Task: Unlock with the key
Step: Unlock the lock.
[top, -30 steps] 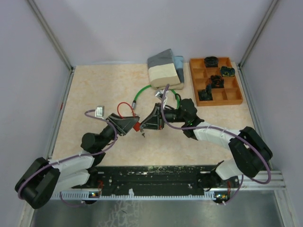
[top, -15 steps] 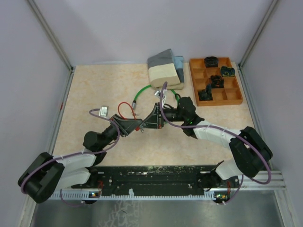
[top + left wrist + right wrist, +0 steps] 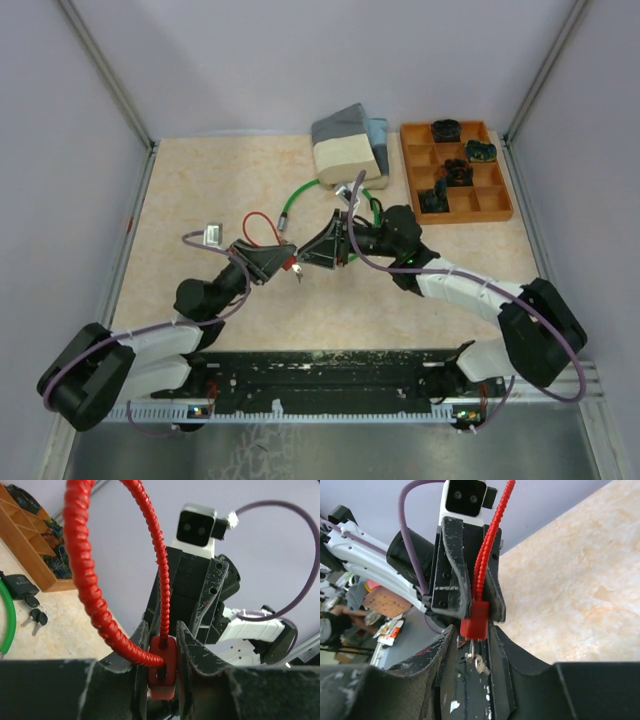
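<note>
A small red lock (image 3: 162, 667) with a red coiled cable loop (image 3: 95, 590) is pinched between the jaws of my left gripper (image 3: 162, 650), held above the table. In the top view the lock (image 3: 290, 265) sits between the two grippers at mid-table. A silver key (image 3: 472, 652) sticks out of the lock's (image 3: 475, 622) underside, with a second key (image 3: 481, 666) dangling from it. My right gripper (image 3: 472, 632) faces the left one, jaws apart on either side of the key and touching neither key nor lock.
A green cable (image 3: 300, 195) with a black padlock and spare keys (image 3: 34, 617) lies behind the grippers. Beyond it sit a beige and grey block (image 3: 350, 150) and an orange compartment tray (image 3: 500, 205) with dark parts at the back right.
The right gripper's jaws have parted and let go of the key, drawing back slightly. The left gripper's jaws have narrowed onto the red lock.
</note>
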